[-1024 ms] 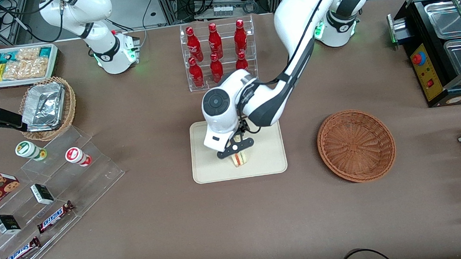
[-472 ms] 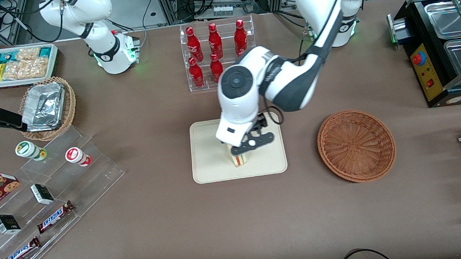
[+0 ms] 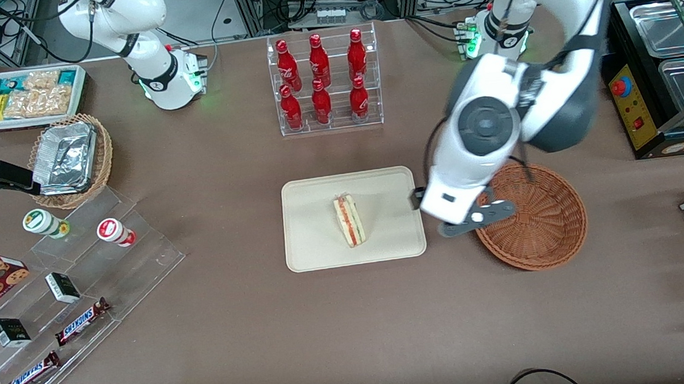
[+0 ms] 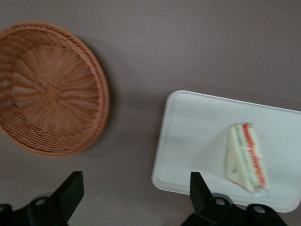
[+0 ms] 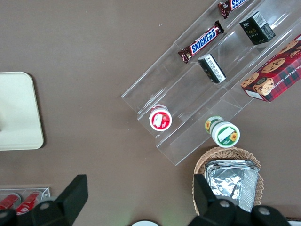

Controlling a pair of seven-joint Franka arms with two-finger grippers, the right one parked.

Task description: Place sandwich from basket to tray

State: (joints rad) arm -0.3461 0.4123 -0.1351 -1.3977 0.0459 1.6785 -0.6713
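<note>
The sandwich (image 3: 349, 220) lies on the tray (image 3: 313, 219), at about the tray's middle as the front camera sees it. Its striped cut edge of red, orange and green runs from 12 o'clock to 6 o'clock, and nothing touches it. In the wrist view the sandwich (image 4: 246, 157) shows as a pale wedge with its filling stripes along one long edge, resting flat on the tray (image 4: 193, 141).

The basket (image 3: 530, 216) sits on the brown table (image 3: 236, 325) at the tray's 3 o'clock, near it but apart, with bare cloth between the two rims. The wrist view shows the basket (image 4: 49, 89) with only its woven bottom inside.

The gripper (image 3: 470, 220) hangs in the air above that gap, over the basket's rim at its 9 o'clock and just off the tray's 3 o'clock edge. Its fingers (image 4: 70, 190) are spread wide with nothing between them, and the wrist view looks down past them onto cloth, basket and tray. The white arm (image 3: 497, 123) rises from the gripper toward 1 o'clock.

At the tray's 12 o'clock, farther from the front camera, a clear rack holds red bottles (image 3: 320, 79). Toward the parked arm's end of the table, at about 9 o'clock from the tray, stand stepped clear shelves (image 3: 76, 271) with small jars, boxes and chocolate bars.
</note>
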